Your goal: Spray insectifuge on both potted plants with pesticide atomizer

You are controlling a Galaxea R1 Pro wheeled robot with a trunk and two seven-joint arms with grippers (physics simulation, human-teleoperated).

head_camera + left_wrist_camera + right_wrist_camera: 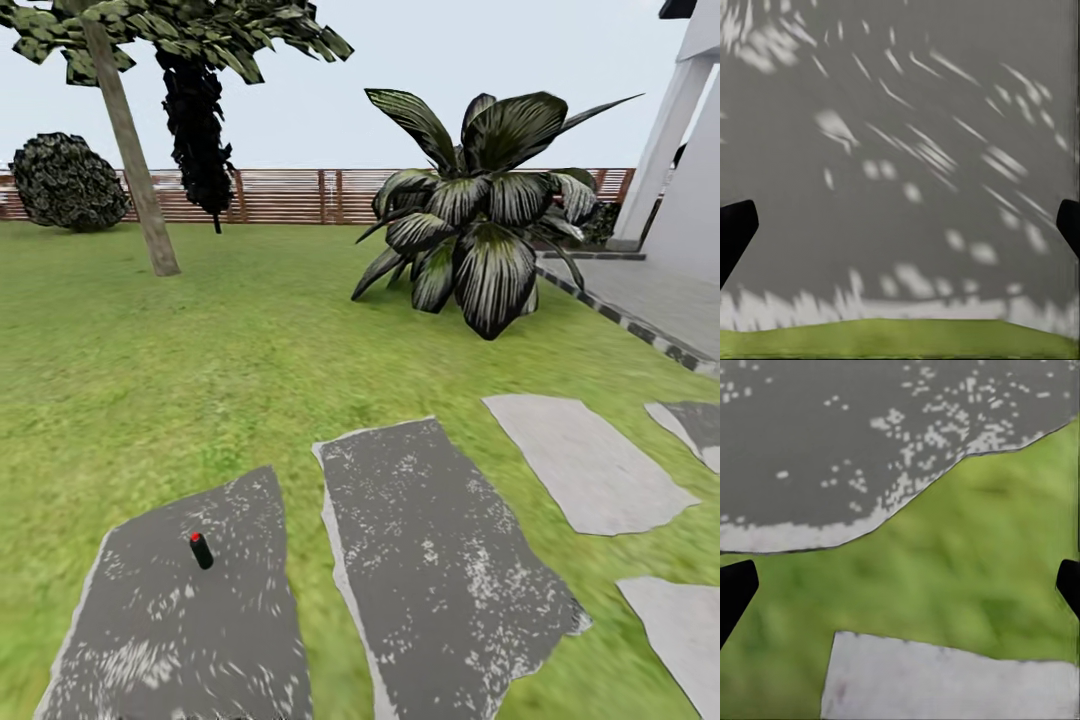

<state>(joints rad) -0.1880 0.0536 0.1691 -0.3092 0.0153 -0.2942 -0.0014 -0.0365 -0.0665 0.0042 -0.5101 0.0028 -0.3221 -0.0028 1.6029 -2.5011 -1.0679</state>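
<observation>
Left end effector (900, 225) spread wide over slab (900, 112) | right end effector (900, 585) spread wide over lawn (967, 555) | small dark red-tipped cylinder (201, 550) upright on slab.

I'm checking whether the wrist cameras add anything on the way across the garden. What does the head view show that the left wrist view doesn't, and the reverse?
Head view alone: the big striped plant, a tree trunk, a round bush, the brown fence, a small dark cylinder with a red tip standing on a slab, and several slabs across the lawn.

Left wrist view alone: the left hand, its dark fingertips wide apart.

Both: a mottled grey stepping slab and grass.
</observation>
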